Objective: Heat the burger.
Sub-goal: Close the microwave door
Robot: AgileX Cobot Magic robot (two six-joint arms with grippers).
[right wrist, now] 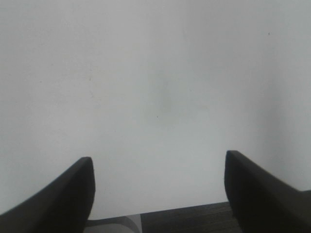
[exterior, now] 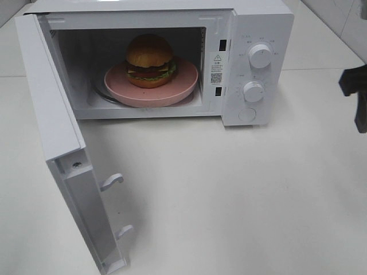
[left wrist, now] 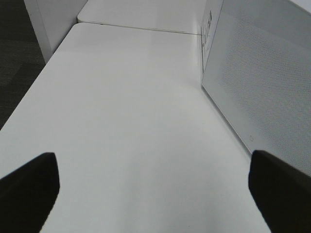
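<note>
Showing glossy, smooth golden-brown bun on burger (exterior: pixel 149 57), upper centre of exterior view. Showing pink plate (exterior: pixel 182 86) as smooth and softly glossy; ceramic or plastic, not telling which. Reading microwave (exterior: pixel 264 23) casing as smooth white plastic with satin sheen; knobs (exterior: pixel 260 56) at upper right looking like the same white plastic, slightly shinier. Showing door (exterior: pixel 54 120) at lower left with white plastic inner frame and moulded plastic latch hooks (exterior: pixel 112 181); outer panel in left wrist view appearing smooth with fine dotted print. Showing table (exterior: pixel 229 189) as white, smooth, matt with faint sheen. Showing left gripper (left wrist: pixel 153 162) and right gripper (right wrist: pixel 159 160) as dark, matt, plastic-looking.
</note>
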